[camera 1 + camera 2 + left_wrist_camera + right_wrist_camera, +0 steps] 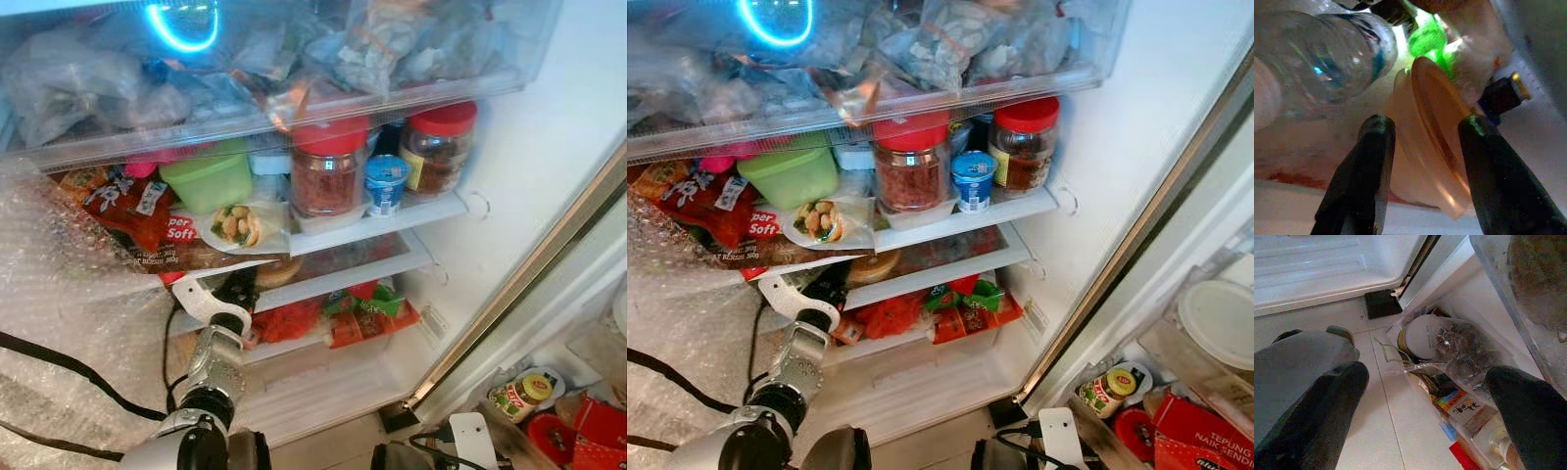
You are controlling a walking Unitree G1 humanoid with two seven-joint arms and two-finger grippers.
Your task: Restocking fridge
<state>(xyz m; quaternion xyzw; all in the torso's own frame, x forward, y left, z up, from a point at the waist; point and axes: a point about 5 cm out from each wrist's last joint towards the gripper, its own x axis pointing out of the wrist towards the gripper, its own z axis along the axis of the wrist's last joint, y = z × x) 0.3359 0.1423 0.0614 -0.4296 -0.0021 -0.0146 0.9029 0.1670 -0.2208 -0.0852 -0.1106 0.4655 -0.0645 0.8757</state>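
The fridge stands open with packed shelves (pixel 372 220). My left gripper (pixel 235 290) reaches into the low shelf space under the second glass shelf, next to a tub with an orange-brown lid (pixel 270 271). In the left wrist view this pale orange tub (pixel 1435 147) lies tilted between the two black fingers (pixel 1359 171), which stand apart on either side of it. A clear bottle (pixel 1327 58) lies just beyond the tub. My right gripper (pixel 1425 396) hangs open low over the tiled floor, beside the door bin.
Two red-lidded jars (pixel 328 166) (pixel 438 147), a green box (pixel 208 176) and a blue-topped cup (pixel 385 183) crowd the shelf above. Bubble wrap (pixel 59 294) covers the left side. The door bins (pixel 549 401) at the right hold tins and packets. Red packets (pixel 362 313) lie on the lowest shelf.
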